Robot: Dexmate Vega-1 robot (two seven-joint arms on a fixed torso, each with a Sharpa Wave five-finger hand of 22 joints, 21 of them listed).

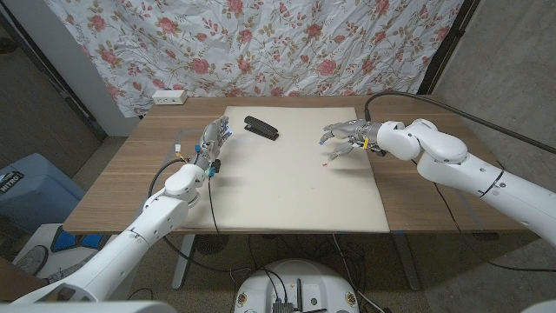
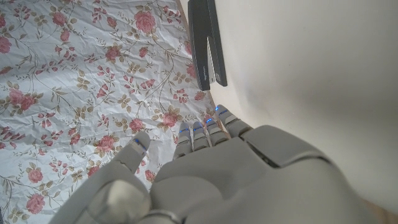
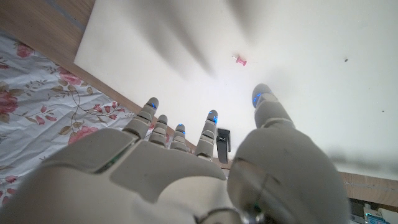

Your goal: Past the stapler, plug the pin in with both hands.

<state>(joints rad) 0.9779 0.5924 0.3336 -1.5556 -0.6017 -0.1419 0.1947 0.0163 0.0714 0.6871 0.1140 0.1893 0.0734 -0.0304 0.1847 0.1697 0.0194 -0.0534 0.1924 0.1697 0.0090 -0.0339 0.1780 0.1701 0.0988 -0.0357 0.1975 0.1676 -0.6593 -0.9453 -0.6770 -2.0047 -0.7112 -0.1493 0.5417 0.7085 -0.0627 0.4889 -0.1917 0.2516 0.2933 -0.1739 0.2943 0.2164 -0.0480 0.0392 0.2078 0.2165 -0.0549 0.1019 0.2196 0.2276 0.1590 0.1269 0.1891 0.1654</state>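
A black stapler [image 1: 261,128] lies on the cream mat [image 1: 295,200] near its far edge; it also appears in the left wrist view as the stapler [image 2: 207,42]. A small red pin [image 1: 325,162] lies on the mat right of centre, seen too as the pin [image 3: 240,60]. My right hand [image 1: 347,135] hovers just beyond the pin, fingers spread, holding nothing. My left hand [image 1: 214,140] stands at the mat's left edge, left of the stapler, fingers extended and empty.
A white power strip [image 1: 168,96] sits at the table's far left corner. A floral cloth [image 1: 261,43] hangs behind the table. A blue bin [image 1: 26,187] stands on the floor to the left. Black cables run along both arms.
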